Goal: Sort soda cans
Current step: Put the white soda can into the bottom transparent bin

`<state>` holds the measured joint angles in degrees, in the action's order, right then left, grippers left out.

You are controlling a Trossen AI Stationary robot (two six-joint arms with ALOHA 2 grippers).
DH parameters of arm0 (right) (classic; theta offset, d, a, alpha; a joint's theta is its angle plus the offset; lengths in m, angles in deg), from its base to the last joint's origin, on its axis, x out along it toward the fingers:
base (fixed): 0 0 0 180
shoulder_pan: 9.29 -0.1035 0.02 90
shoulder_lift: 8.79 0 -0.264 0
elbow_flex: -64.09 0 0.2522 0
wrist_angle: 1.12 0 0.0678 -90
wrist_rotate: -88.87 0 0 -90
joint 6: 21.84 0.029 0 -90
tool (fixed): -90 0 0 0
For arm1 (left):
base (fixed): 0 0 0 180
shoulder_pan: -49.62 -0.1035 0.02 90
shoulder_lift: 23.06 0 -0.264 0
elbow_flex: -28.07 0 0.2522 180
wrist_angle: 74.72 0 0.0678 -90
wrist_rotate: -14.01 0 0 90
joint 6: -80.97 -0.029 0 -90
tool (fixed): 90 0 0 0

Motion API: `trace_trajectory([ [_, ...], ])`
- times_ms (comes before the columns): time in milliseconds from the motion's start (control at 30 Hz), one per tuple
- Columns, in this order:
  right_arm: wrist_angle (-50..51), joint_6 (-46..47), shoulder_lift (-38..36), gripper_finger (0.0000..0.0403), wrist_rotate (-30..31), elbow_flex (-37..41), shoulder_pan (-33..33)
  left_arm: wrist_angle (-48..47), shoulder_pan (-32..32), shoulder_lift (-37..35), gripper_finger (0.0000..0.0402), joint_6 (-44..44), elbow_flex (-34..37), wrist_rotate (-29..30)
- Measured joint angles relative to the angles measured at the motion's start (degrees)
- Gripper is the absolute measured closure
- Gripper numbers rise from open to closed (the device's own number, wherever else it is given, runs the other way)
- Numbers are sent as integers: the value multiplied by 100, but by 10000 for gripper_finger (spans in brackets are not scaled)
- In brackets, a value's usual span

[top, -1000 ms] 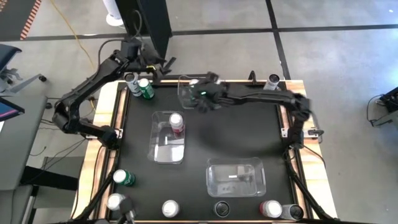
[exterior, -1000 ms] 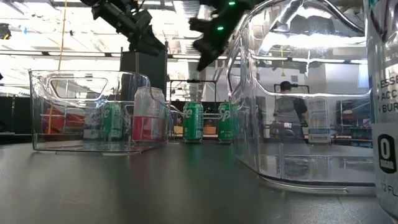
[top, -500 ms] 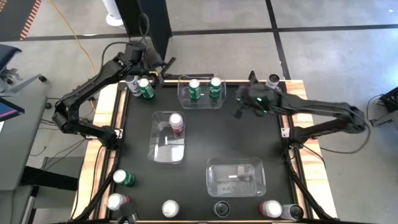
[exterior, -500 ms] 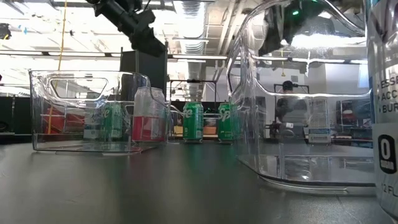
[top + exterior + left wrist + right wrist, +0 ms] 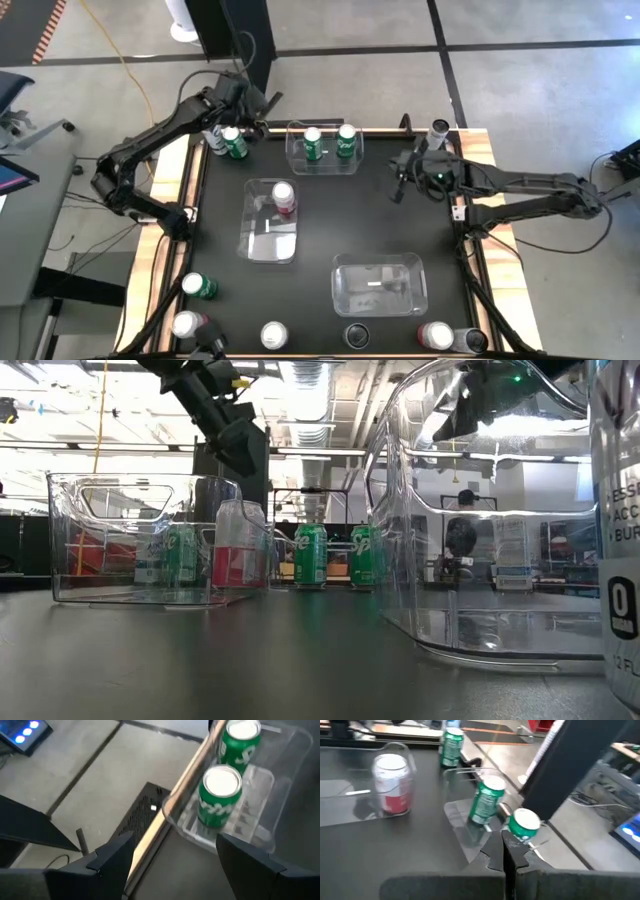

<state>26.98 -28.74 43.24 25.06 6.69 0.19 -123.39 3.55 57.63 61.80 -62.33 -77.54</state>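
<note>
Green soda cans [image 5: 329,143]: two already binned at twelve o'clock, one red can [image 5: 284,198] binned centrally. Others wait around the edges. Left gripper [image 5: 243,102] hovers open at eleven o'clock; right gripper [image 5: 397,187] is closed, empty.

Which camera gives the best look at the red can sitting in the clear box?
The right wrist view: the red can is large, with its silver top and red side plain through the clear box. The high view gives only its top and part of its side. The low view shows it side-on, dimmed by the box walls. The left wrist view misses it.
</note>
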Motion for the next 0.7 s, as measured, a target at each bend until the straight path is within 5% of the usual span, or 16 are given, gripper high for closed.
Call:
trace_trajectory([
  [167,61,171,9,400,1247,0,115,104,4,-6,125,257,0,-1],
  [367,1235,2358,-9,399,2975,-216,707,223,52,-6,125,241,0,-2],
  [533,1912,3206,174,349,2480,-349,1523,383,53,-6,125,8,0,-3],
  [700,2145,3563,494,241,1865,-657,2265,502,52,-6,125,-115,0,-179],
])
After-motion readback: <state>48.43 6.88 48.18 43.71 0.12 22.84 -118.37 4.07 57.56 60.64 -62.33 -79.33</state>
